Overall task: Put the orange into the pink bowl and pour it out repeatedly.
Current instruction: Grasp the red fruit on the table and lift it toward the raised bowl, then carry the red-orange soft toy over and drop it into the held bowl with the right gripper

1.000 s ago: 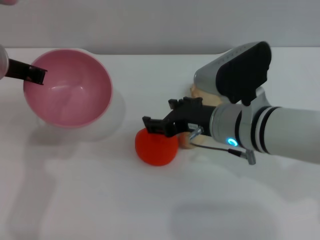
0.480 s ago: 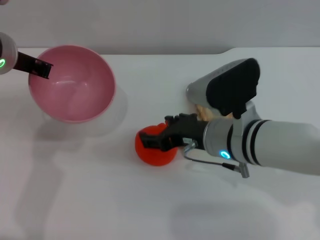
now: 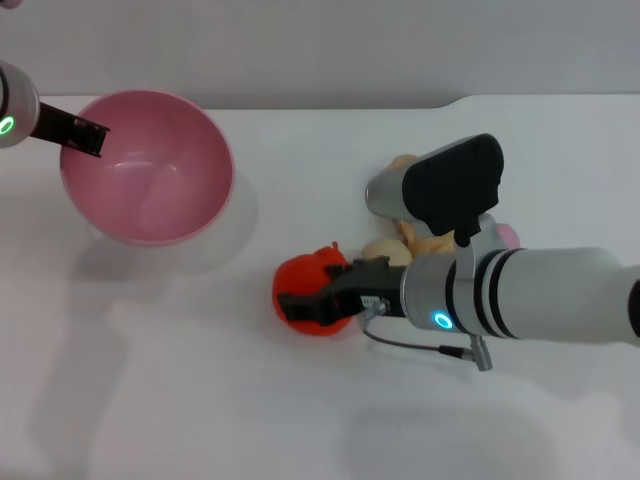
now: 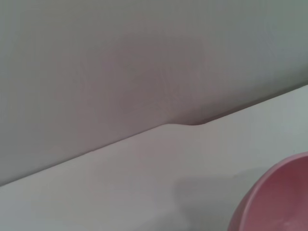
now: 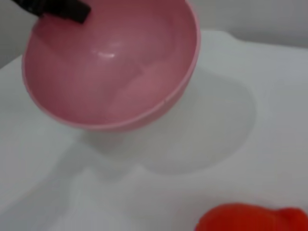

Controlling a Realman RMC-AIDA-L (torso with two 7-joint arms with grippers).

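The orange point(image 3: 312, 300), red-orange with a small stem, lies on the white table near the middle. My right gripper point(image 3: 318, 288) has come down over it, its black fingers point(image 3: 300, 304) spread to either side of the fruit and still wide apart. The orange's top shows at the edge of the right wrist view point(image 5: 255, 219). The pink bowl point(image 3: 150, 170) is at the back left, tipped with its mouth towards me. My left gripper point(image 3: 84, 138) is shut on its far-left rim. The bowl also shows in the right wrist view point(image 5: 110, 62) and in the left wrist view point(image 4: 276, 199).
Beige toy foods point(image 3: 392, 248) and a pink round fruit point(image 3: 508, 237) lie close behind my right wrist. The table's back edge point(image 3: 330, 106) meets a grey wall.
My right gripper has dropped from above the orange to around it, and the arm has swung nearer. The left gripper has shifted the bowl slightly right and up.
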